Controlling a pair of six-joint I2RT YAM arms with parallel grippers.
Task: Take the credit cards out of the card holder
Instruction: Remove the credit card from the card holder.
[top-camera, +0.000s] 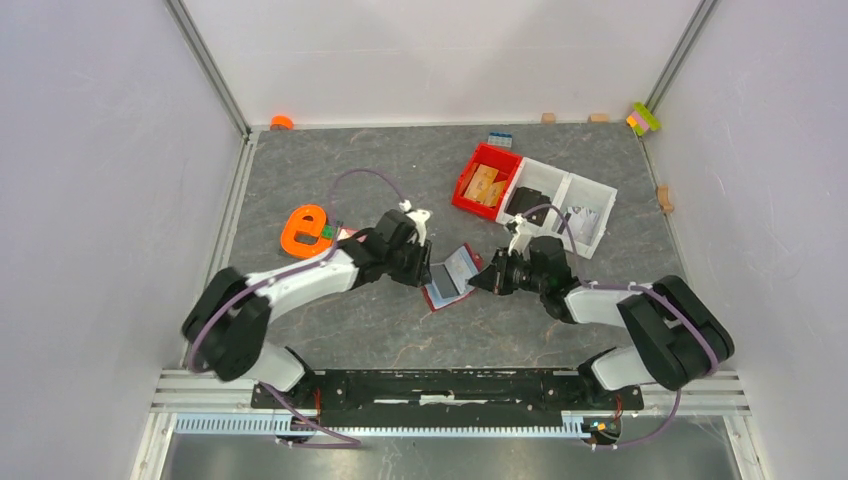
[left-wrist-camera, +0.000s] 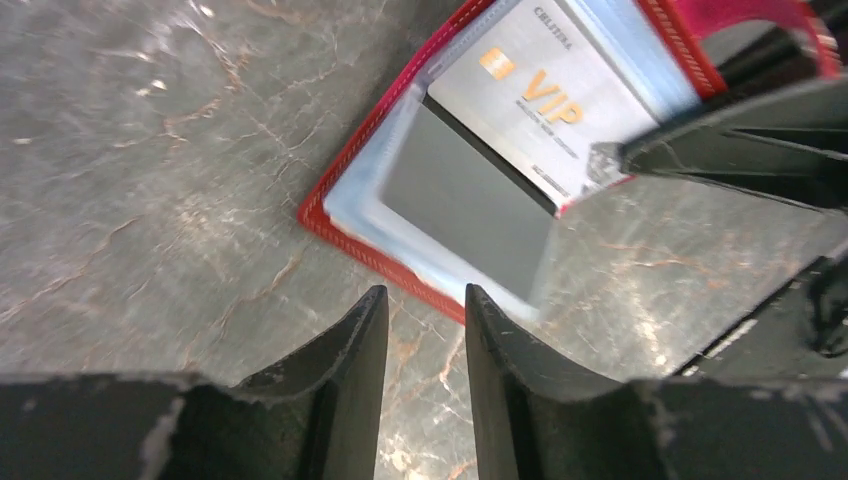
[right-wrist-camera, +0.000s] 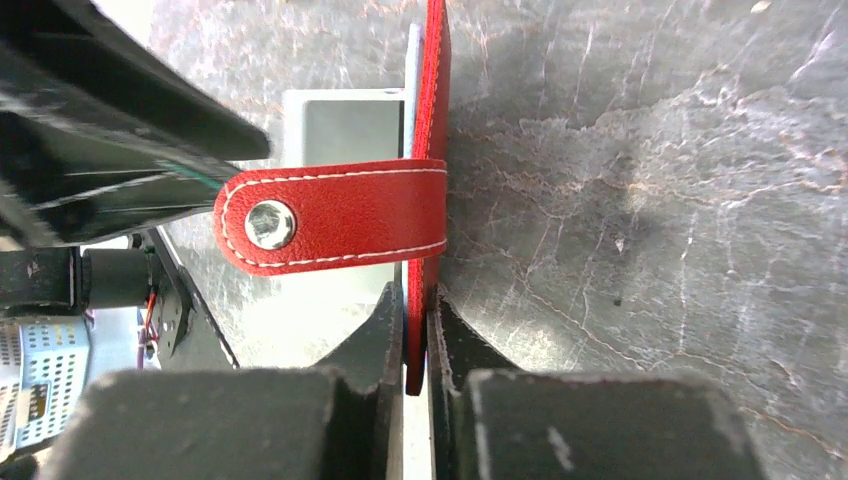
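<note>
The card holder (top-camera: 450, 275) lies open mid-table, dark red with clear inner pockets. In the left wrist view its red rim (left-wrist-camera: 345, 235) frames a dark grey card (left-wrist-camera: 470, 205) and a pale card printed VIP (left-wrist-camera: 530, 90), both of them credit cards sitting in the pockets. My left gripper (left-wrist-camera: 427, 295) is open, with only bare table between its fingers, and its tips stop just short of the holder's near edge. My right gripper (right-wrist-camera: 418, 300) is shut on the edge of the holder's red cover (right-wrist-camera: 437, 100), below the snap strap (right-wrist-camera: 330, 215). The right gripper's dark fingers (left-wrist-camera: 720, 150) pinch the holder's right side.
A bright red bin (top-camera: 487, 181) holding tan wooden pieces and a white divided bin (top-camera: 570, 205) stand behind the right arm. An orange e-shaped piece (top-camera: 305, 230) lies left of the left arm. A blue brick (top-camera: 500, 139) and coloured blocks (top-camera: 644, 118) sit near the back wall.
</note>
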